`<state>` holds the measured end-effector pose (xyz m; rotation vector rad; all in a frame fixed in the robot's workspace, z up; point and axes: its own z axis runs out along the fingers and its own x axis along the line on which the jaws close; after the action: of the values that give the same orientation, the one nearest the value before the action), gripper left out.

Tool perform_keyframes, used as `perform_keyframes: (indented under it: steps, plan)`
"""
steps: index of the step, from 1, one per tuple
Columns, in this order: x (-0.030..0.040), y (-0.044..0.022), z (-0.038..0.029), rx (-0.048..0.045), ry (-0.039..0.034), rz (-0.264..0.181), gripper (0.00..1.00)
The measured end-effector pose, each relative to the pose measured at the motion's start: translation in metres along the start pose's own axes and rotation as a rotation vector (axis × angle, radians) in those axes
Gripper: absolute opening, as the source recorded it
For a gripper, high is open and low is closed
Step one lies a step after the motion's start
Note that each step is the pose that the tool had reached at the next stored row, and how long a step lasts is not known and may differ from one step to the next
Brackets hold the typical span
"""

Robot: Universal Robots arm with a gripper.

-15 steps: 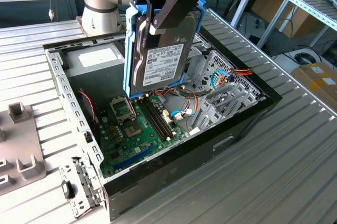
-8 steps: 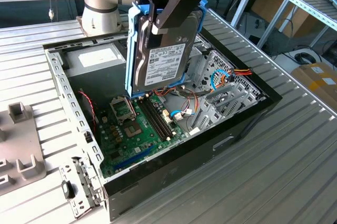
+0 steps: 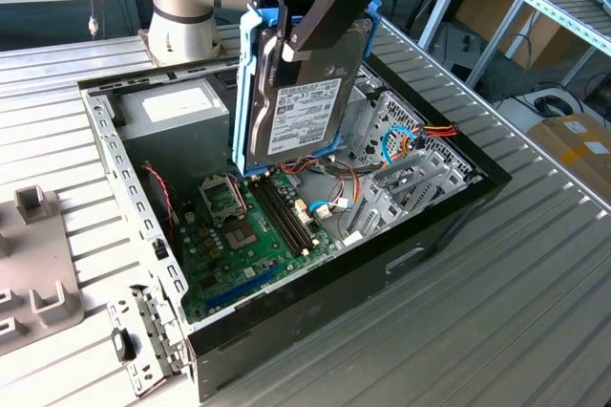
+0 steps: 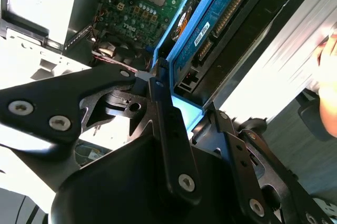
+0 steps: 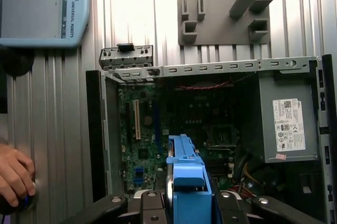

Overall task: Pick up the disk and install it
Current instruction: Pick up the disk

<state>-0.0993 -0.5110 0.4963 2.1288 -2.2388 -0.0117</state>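
The disk [image 3: 301, 106], grey metal with a white label and a blue carrier frame, hangs upright over the open computer case [image 3: 449, 221]. My gripper [image 3: 320, 20] is shut on its upper end, black fingers [image 3: 325, 6] pressing both faces. The disk's lower edge sits high above the motherboard [image 3: 243, 235]. In the second wrist view the disk [image 4: 216, 19] runs away from the fingers [image 4: 164, 108] toward the case interior. In the first wrist view the blue carrier [image 5: 187, 179] shows edge-on between the gripper [image 5: 187, 203] links.
A grey power-supply box [image 3: 177, 106] fills the case's far corner, and a metal drive cage with coloured cables [image 3: 401, 163] stands on the exterior view's right. A grey fixture plate [image 5: 226, 8] and a teach pendant [image 5: 42, 8] lie outside the case. A person's hand [image 5: 13, 174] rests nearby.
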Motion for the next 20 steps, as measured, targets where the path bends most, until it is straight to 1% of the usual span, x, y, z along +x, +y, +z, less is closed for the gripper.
perform_keyframes:
  steps: [4,17,20]
  plan:
    - [-0.0001,-0.0023,-0.0001,0.0,0.0012,0.0,0.37]
    - [-0.0007,-0.0153,-0.0004,0.0004,0.0082,0.0,0.37]
    - [-0.0009,-0.0171,-0.0004,0.0005,0.0095,0.0,0.37]
